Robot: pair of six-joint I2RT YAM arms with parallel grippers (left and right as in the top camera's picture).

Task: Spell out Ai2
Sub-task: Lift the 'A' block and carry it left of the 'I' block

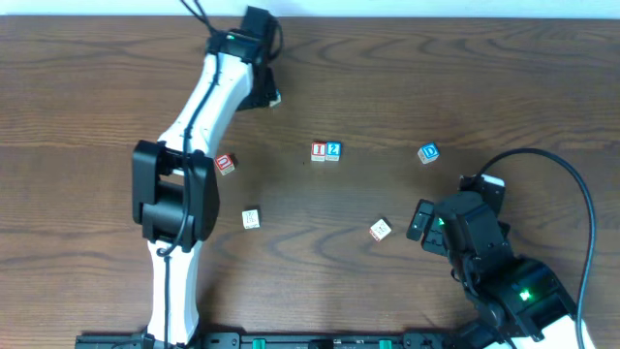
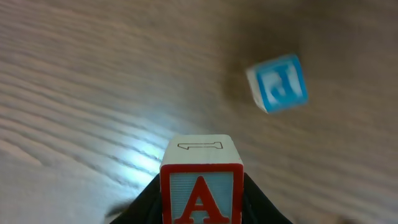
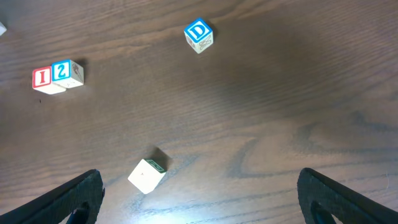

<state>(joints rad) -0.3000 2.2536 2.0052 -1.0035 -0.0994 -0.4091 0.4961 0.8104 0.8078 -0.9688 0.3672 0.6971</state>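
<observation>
My left gripper (image 1: pixel 267 95) is at the far side of the table, shut on a block with a red letter A (image 2: pixel 201 186), held just above the wood. A red I block (image 1: pixel 318 151) and a blue 2 block (image 1: pixel 333 150) stand side by side, touching, at the table's middle. They also show in the right wrist view, I (image 3: pixel 42 78) and 2 (image 3: pixel 63 71). My right gripper (image 1: pixel 420 223) is open and empty at the near right, its fingers (image 3: pixel 199 193) spread wide.
A blurred blue block (image 2: pixel 277 83) lies beyond the held A block. A blue D block (image 1: pixel 428 153) sits right of the 2. A white block (image 1: pixel 381 230) lies by my right gripper. A red block (image 1: pixel 226 164) and a pale block (image 1: pixel 251 219) lie by the left arm.
</observation>
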